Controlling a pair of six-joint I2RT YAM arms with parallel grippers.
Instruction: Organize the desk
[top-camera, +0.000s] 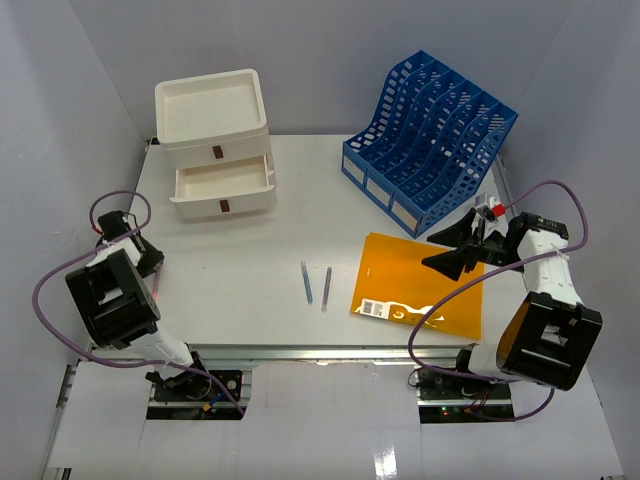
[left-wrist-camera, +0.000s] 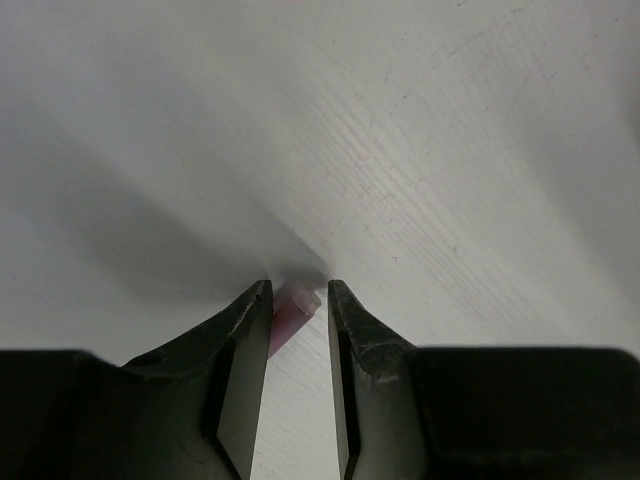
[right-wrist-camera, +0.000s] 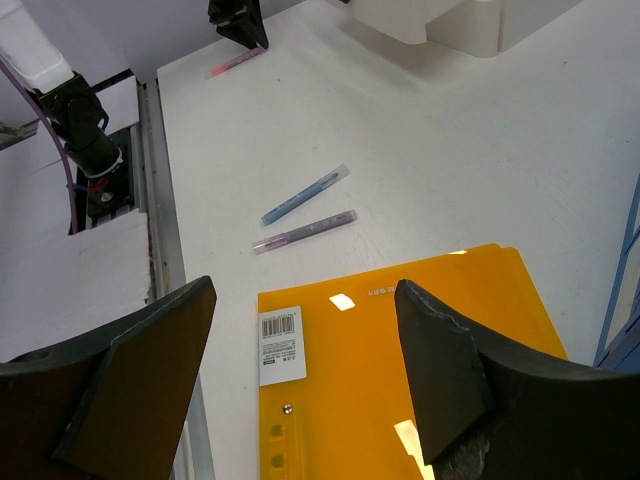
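The white desk holds a blue pen and a purple pen side by side near its front middle. An orange folder lies flat at the front right. My right gripper hovers open over the folder, holding nothing. My left gripper is low at the desk's left edge. Its jaws stand narrowly apart around the end of a pink pen lying on the desk. The pen is against the left finger, with a gap to the right one.
A white two-drawer box stands at the back left with its lower drawer pulled out. A blue slotted file rack stands at the back right. A metal rail runs along the front edge.
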